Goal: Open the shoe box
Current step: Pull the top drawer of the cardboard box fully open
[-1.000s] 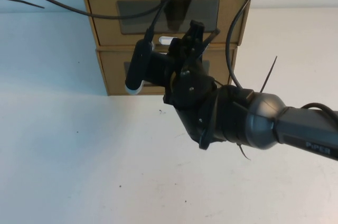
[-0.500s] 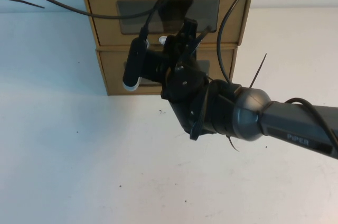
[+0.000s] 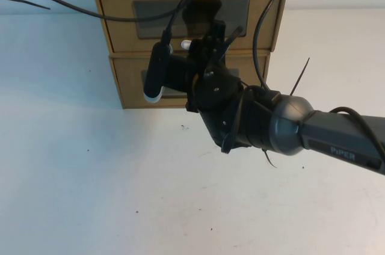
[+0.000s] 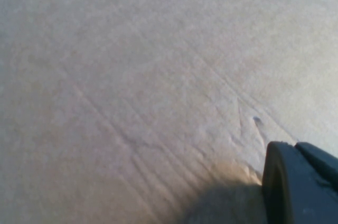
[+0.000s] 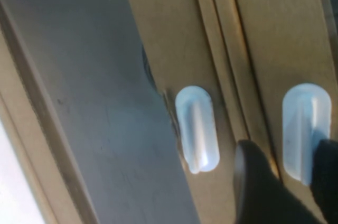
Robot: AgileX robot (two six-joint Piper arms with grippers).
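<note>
While both fronts sit shut, the upper shoe box (image 3: 264,8) and lower shoe box (image 3: 129,83) stand stacked at the frame's top centre: brown cardboard, grey windows (image 3: 147,8), pale handles (image 5: 197,129). "PiPER" marks the right arm (image 3: 352,153). The right gripper (image 5: 289,155) is released, fingers straddling one handle. The left gripper (image 4: 301,182) hovers close against bare cardboard; its state I cannot tell.

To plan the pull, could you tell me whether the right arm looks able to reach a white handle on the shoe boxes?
Probably yes: the right end effector is open, fingers either side of one white handle, nothing between. The left end effector is close against bare cardboard.
</note>
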